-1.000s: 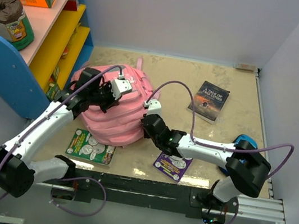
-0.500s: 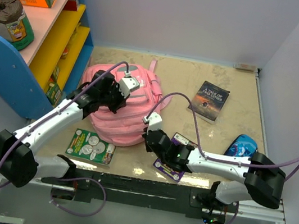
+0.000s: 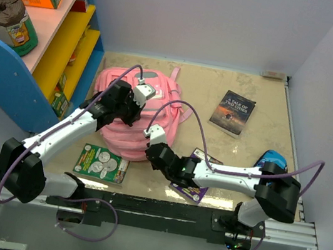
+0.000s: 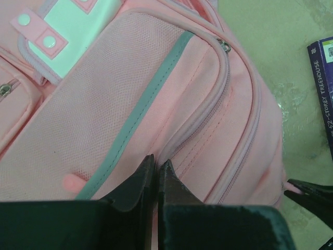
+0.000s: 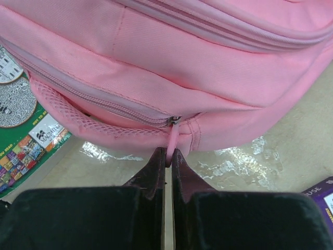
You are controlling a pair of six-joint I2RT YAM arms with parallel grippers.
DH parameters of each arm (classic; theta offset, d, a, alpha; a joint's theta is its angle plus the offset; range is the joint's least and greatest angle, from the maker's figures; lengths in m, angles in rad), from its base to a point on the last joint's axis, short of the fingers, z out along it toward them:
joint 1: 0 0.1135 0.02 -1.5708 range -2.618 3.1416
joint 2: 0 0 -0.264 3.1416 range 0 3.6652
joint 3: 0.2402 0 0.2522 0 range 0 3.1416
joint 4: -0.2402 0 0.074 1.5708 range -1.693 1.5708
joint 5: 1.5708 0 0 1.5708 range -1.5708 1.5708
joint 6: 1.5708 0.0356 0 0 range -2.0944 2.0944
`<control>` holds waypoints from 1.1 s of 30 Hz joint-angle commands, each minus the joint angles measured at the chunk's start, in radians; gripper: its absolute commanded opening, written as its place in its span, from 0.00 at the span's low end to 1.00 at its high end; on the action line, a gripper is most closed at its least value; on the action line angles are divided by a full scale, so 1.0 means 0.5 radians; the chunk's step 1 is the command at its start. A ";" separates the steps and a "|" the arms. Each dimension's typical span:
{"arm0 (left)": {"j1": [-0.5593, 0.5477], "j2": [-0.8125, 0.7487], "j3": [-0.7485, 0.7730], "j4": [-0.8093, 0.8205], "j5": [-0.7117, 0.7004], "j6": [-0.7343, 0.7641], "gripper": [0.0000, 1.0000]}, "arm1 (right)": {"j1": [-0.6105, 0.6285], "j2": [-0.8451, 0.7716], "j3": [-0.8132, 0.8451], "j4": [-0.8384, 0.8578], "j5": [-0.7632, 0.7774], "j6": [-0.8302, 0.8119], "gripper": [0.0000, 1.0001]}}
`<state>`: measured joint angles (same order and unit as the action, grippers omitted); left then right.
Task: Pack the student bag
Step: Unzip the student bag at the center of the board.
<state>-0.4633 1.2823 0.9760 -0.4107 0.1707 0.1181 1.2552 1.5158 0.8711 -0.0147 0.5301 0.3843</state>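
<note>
The pink student bag (image 3: pixel 152 97) lies at mid-left, front pockets up. My left gripper (image 3: pixel 132 108) is shut on a fold of the bag's fabric (image 4: pixel 171 151) beside a zip seam; its grey stripe and white patch (image 4: pixel 67 26) show in the left wrist view. My right gripper (image 3: pixel 148 149) is at the bag's near edge, shut on the pink zip pull (image 5: pixel 171 141) of a closed zip (image 5: pixel 99 99). The bag fills the top of the right wrist view (image 5: pixel 208 57).
A green activity book (image 3: pixel 101 163) lies near the bag's front left. A purple booklet (image 3: pixel 202 162) lies under my right arm. A dark paperback (image 3: pixel 232 112) lies at the back right, a blue pouch (image 3: pixel 273 159) at the right edge. Blue and yellow shelves (image 3: pixel 58 51) stand left.
The bag has stayed in about the same place. My right gripper has moved toward the front. My left gripper stays on top of the bag.
</note>
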 commanded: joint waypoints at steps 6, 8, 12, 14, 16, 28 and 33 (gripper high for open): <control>-0.086 0.077 0.355 0.223 0.063 -0.392 0.00 | 0.131 0.410 0.632 -0.173 0.038 0.020 0.00; -0.086 0.092 0.401 0.220 0.109 -0.426 0.00 | 0.162 0.505 0.736 -0.143 0.069 -0.051 0.00; -0.083 0.111 0.560 0.183 0.183 -0.487 0.00 | 0.214 0.622 0.841 -0.139 0.118 -0.112 0.00; -0.083 0.111 0.594 0.171 0.205 -0.497 0.00 | 0.235 0.604 0.862 -0.206 0.182 -0.112 0.00; -0.077 0.108 0.616 0.162 0.180 -0.500 0.00 | 0.257 0.540 0.820 -0.259 0.348 -0.063 0.00; -0.006 0.086 0.450 0.199 0.143 -0.592 0.00 | 0.002 0.153 0.442 -0.363 0.483 0.106 0.00; -0.006 0.037 0.407 0.205 0.260 -0.592 0.00 | -0.074 0.279 0.442 -0.483 0.486 0.204 0.00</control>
<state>-0.4595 1.3647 1.1694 -0.4347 0.1967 -0.1139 1.2354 1.6176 1.0870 -0.2779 0.7925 0.4179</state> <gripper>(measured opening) 0.059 0.029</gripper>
